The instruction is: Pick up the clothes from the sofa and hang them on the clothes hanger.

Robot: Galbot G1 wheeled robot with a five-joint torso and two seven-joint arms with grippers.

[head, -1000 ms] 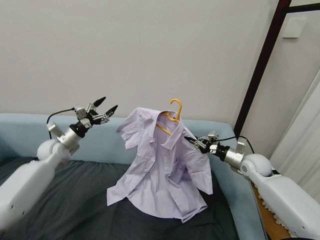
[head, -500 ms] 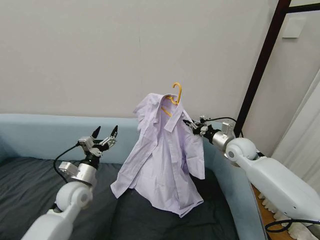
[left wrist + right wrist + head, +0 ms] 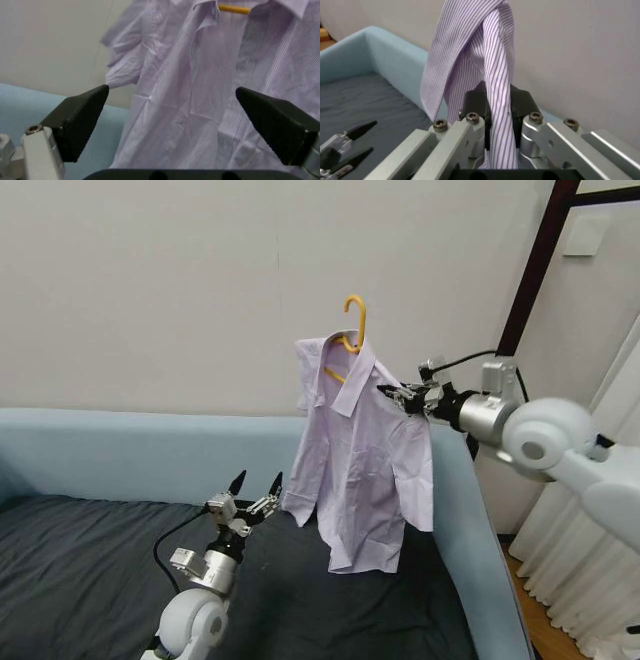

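The lilac shirt (image 3: 365, 460), draped on a yellow hanger (image 3: 353, 318), is held up above the sofa (image 3: 100, 450) by the right gripper (image 3: 398, 393) pinched on its shoulder, while the left gripper (image 3: 259, 478) is spread empty near the hem.

Thin lilac shirt (image 3: 365, 470), finely striped cloth, soft and creased. Above its collar, the hanger (image 3: 360, 325) looks like smooth glossy plastic. At its shoulder, the right gripper (image 3: 395, 393): brushed metal, matt black pads (image 3: 522, 100). Below it, the sofa (image 3: 100, 452), matt fabric.

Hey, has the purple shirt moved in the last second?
Yes. The right gripper has lifted the shirt: its collar, about level with the top of the sofa back before, is now well above it.
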